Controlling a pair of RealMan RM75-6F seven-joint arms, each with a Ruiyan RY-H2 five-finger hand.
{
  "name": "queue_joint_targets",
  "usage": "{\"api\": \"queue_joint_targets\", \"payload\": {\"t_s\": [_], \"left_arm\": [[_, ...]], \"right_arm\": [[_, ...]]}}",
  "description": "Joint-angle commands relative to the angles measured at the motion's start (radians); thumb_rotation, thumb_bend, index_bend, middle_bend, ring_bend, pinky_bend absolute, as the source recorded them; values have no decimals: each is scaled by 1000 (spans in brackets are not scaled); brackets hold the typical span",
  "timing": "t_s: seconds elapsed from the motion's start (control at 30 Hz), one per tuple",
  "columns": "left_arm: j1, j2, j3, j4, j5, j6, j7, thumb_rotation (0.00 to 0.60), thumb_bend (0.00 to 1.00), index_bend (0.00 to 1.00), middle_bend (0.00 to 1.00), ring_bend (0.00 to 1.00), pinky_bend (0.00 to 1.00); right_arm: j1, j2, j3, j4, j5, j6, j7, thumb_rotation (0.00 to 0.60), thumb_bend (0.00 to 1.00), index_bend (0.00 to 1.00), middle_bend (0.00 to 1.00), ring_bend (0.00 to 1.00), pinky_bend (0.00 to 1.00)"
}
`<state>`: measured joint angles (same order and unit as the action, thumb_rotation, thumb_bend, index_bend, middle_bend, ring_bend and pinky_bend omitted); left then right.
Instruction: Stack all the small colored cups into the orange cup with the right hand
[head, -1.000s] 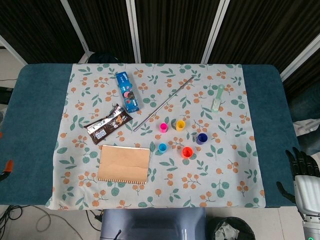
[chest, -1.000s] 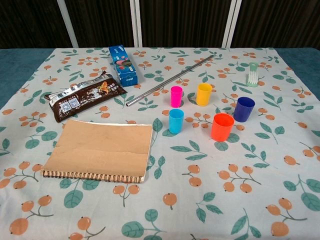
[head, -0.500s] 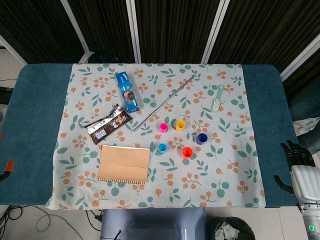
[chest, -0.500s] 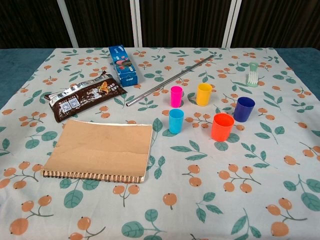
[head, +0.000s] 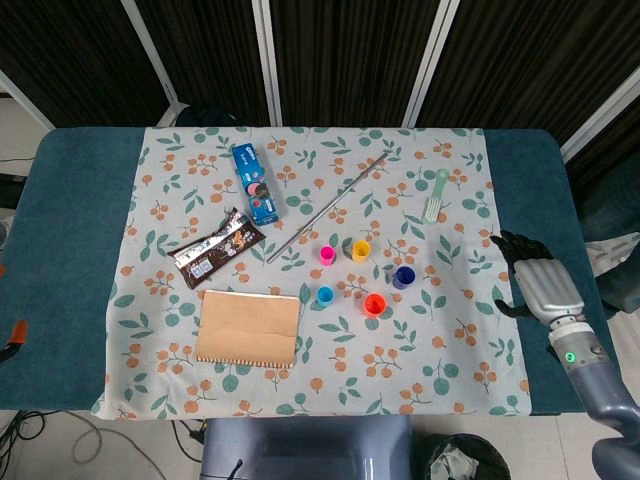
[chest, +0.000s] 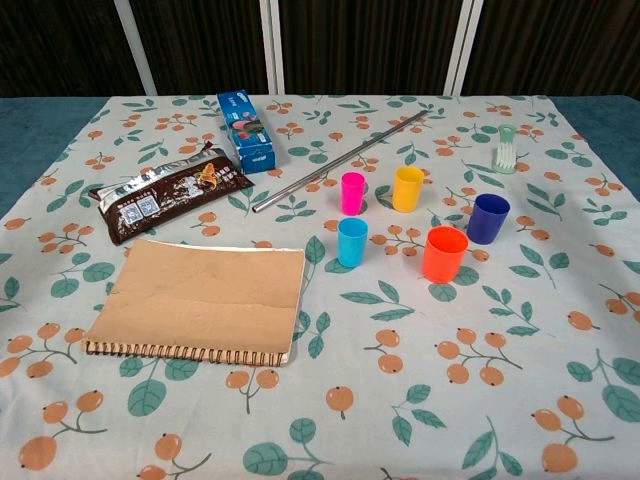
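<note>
Nothing is stacked yet. Right hand (head: 535, 278) hovers at the table's right edge, fingers apart and empty, well apart from the cups; the left hand is barely in view. Nearest it stands the dark blue cup (head: 403, 277), then the orange cup (head: 374, 305) just beside, the yellow cup (head: 361, 250), pink cup (head: 327, 254) and light blue cup (head: 325, 295). All four small cups stand upright, separate, waiting to go in.

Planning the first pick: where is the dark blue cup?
Both views show the dark blue cup right of centre, just beyond and right of the orange cup.
</note>
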<state>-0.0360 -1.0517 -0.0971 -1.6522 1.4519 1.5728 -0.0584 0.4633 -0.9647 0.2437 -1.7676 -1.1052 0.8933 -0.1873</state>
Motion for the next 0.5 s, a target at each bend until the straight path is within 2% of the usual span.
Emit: {"api": "queue_joint_targets", "payload": {"t_s": [0.03, 0.27, 0.5], "left_arm": [[1, 2, -2, -1, -4, 0, -6, 600, 352, 131, 32, 0, 31], [1, 5, -4, -2, -12, -7, -11, 600, 352, 131, 33, 0, 31], [1, 5, -7, -2, -17, -7, -16, 600, 352, 131, 32, 0, 31]], "right_arm": [[80, -59, 17, 36, 102, -68, -76, 600, 329, 73, 0, 1, 100], [165, -170, -12, 95, 205, -81, -170, 600, 328, 154, 0, 2, 100], [203, -266, -27, 152, 230, -49, -198, 600, 359, 215, 0, 3, 100]]}}
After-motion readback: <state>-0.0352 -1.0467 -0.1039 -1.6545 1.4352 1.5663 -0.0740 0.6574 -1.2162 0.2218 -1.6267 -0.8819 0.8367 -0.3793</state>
